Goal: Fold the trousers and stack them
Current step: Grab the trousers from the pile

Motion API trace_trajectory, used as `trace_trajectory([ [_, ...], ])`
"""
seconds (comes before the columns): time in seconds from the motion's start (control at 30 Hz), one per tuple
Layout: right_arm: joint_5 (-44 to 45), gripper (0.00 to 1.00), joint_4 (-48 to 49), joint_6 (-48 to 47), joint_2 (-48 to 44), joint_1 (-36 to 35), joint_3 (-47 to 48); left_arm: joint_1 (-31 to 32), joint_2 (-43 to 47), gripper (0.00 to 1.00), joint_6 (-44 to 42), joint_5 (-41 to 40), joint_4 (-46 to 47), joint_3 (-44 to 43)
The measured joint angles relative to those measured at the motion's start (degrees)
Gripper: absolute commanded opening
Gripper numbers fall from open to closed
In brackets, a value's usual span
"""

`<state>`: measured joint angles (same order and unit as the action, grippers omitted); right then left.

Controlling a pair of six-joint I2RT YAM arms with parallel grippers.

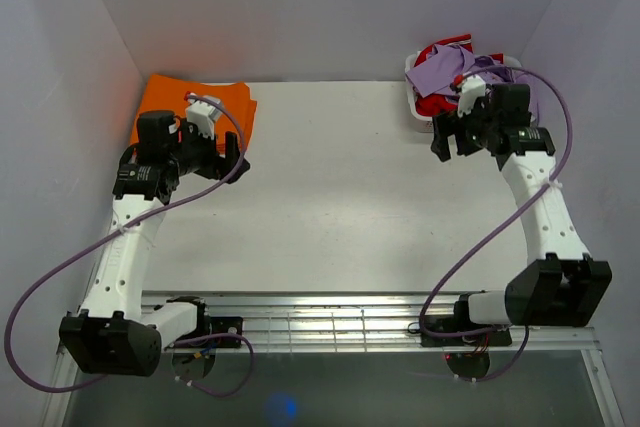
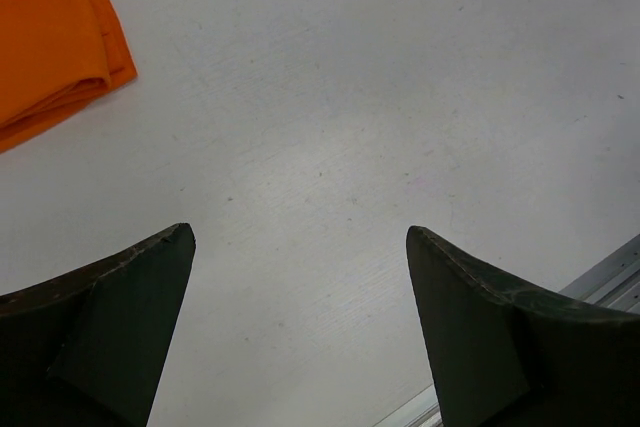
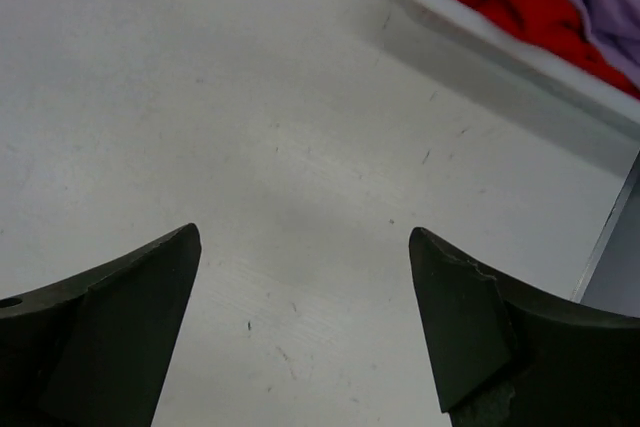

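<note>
The trousers (image 1: 445, 72) lie crumpled on top of the heap in the white basket (image 1: 413, 97), over a red garment (image 1: 440, 51), so by my reckoning no folding has begun. My right fingers (image 3: 460, 307) stand wide apart and empty over bare surface (image 1: 340, 187) just beside the basket, which leaves them one short reach from the lilac cloth. My left fingers (image 2: 140, 297) are likewise spread with nothing between them. They hang well apart from the basket, across the surface from it, next to a folded orange garment (image 1: 200, 102). That orange piece looks to me like the start of the stack, so I'd expect the folded trousers to go there. Next I'd send the right arm into the basket and pinch the lilac alone, since the red cloth beneath could ride along.
</note>
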<state>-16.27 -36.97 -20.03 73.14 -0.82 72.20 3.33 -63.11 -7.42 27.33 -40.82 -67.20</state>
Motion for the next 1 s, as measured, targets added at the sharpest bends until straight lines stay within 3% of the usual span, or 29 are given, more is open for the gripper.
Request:
trace_trajectory([
  [0.27,7.67,0.90,3.93,9.64,30.45,1.03,36.74,0.00,-4.61,0.98,4.37,6.56,3.04,-2.82],
  [0.4,12.50,0.90,7.82,12.79,41.77,2.23,48.94,0.00,-4.70,0.98,6.67,8.68,4.72,-2.60],
  [0.77,20.41,0.90,19.76,16.81,57.59,4.90,51.12,0.00,-6.14,0.98,10.25,11.17,7.10,0.04],
  [0.87,21.31,0.98,21.31,17.11,60.67,5.25,50.99,0.00,-6.78,0.98,10.49,11.17,7.13,0.37],
  [0.97,21.11,0.71,23.30,17.25,61.75,5.40,51.01,0.00,-6.84,0.98,10.56,11.15,7.39,0.68],
  [1.0,20.76,0.32,24.06,17.70,61.75,5.42,51.01,0.00,-6.84,0.98,10.67,11.15,7.48,0.74],
])
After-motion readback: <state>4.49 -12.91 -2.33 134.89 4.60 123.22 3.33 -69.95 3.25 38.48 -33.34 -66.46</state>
